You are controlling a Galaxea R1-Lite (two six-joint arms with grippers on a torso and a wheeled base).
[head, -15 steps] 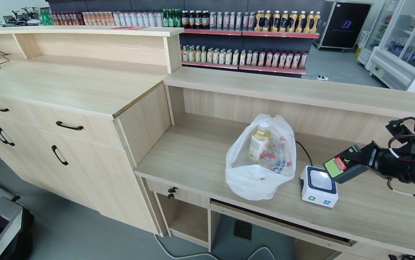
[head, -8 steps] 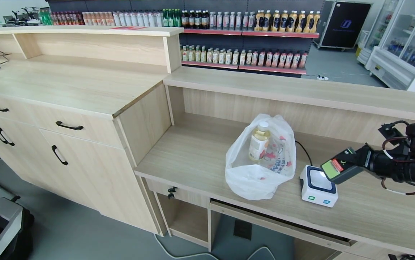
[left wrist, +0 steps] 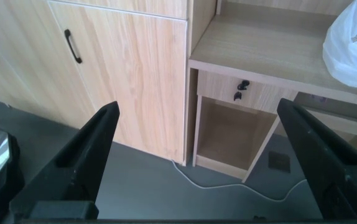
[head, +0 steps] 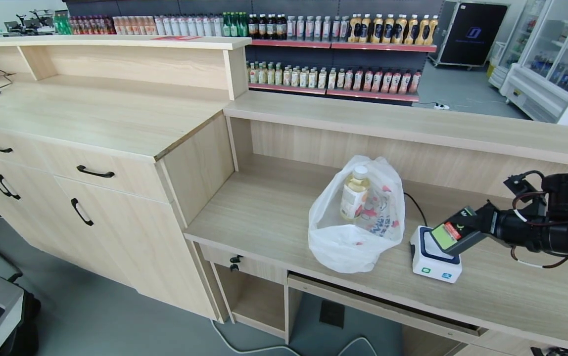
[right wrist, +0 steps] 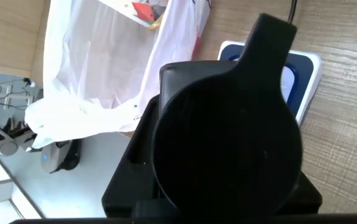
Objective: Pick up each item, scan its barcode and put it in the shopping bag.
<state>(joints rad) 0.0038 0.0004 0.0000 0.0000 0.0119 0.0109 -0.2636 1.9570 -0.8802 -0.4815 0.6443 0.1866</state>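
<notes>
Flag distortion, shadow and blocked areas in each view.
Head view: wide-angle lens leans uprights outward, like the fridge. Left wrist view: left gripper's fingers are dark silhouettes. Right wrist view: right gripper, holding the box, shows unlit, covering part of the scanner.

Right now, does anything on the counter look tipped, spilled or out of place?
Nothing stands out. The bottle stands upright in the shopping bag, the scanner sits flat on the counter, and the right tool holds a box over it.
</notes>
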